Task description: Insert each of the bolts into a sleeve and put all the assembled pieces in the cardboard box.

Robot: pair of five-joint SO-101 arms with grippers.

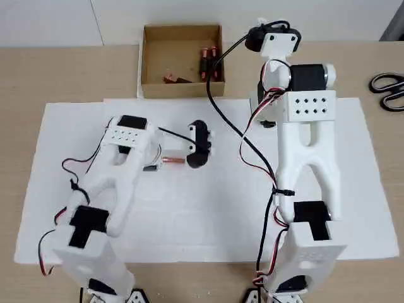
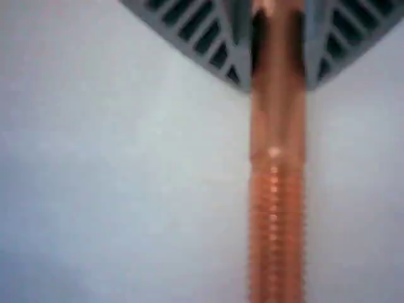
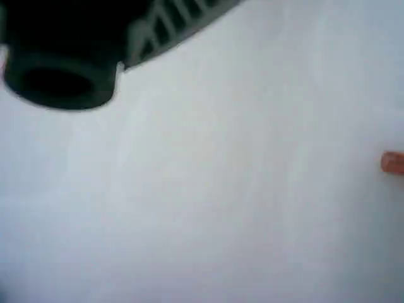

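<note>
Left wrist view brings the bolt [image 2: 276,189] close. It is a copper rod, smooth near the left end effector [image 2: 276,69] and threaded farther out. The two grey ribbed jaws clamp it, and it sticks straight out past their tips over the white paper [image 2: 95,158].

High view gives what that close-up cannot: the same bolt points sideways from the left end effector toward the right arm.

Right wrist view adds one black sleeve [image 3: 60,79], a short tube with its open end showing, right at the tip of the right end effector [image 3: 76,50]. Whether that end effector clamps it cannot be told. A copper tip [image 3: 392,163] shows well apart from the sleeve.

Beyond both end effectors, on the side away from the arms' bases, stands the cardboard box [image 1: 182,91]. It holds three copper-and-black pieces [image 1: 204,63], two side by side and one apart.

Counted: one held bolt, one sleeve, one box and one paper sheet. One pair of scissors [image 1: 388,88] lies on the tabletop [image 1: 63,69], well off to the right end effector's outer side.
</note>
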